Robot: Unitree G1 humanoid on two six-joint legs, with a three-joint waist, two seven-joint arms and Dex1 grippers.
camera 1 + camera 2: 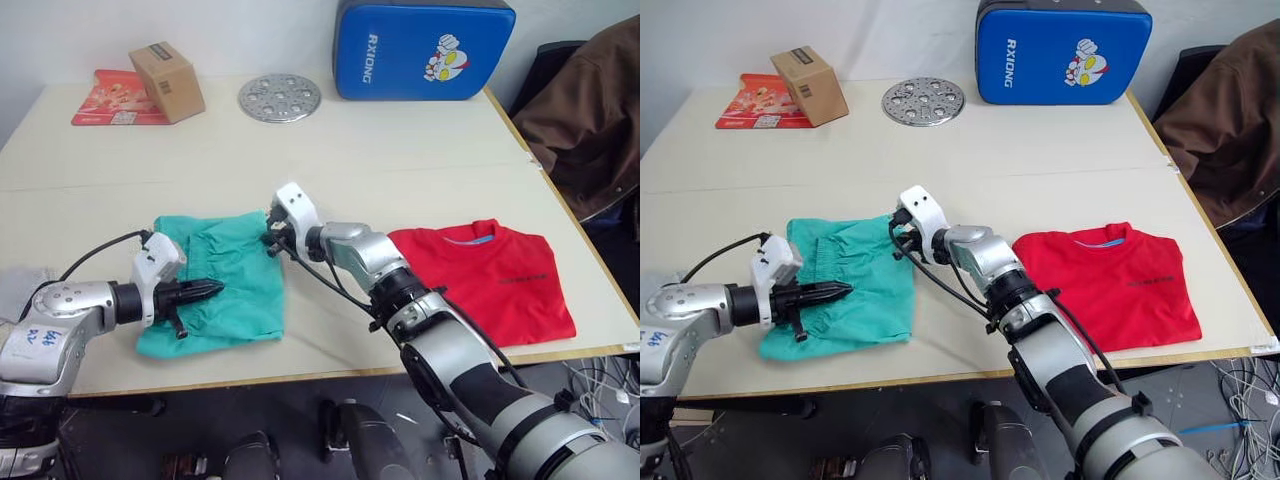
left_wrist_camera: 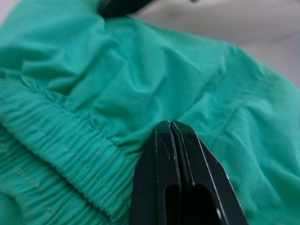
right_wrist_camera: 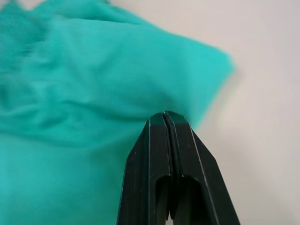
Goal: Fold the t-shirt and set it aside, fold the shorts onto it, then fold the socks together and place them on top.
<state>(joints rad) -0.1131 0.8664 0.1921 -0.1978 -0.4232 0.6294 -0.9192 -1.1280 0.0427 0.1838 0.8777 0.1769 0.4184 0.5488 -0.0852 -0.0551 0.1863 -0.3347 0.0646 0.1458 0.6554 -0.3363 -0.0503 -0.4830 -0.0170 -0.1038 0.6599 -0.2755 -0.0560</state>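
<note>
Both grippers, left [image 1: 212,288] and right [image 1: 271,243], are at the shorts [image 1: 235,290] with fingers closed, near the table's [image 1: 400,150] front edge

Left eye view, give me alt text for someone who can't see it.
Two robot grippers work on teal shorts on a pale table: the left gripper rests shut on them, the right gripper at their far corner. A folded red t-shirt lies to the right.

My black fingers [image 2: 171,136] press on teal shorts [image 1: 225,280]; the t-shirt [image 1: 490,275] is bright red with small dark print, on a cream table [image 1: 400,150].
</note>
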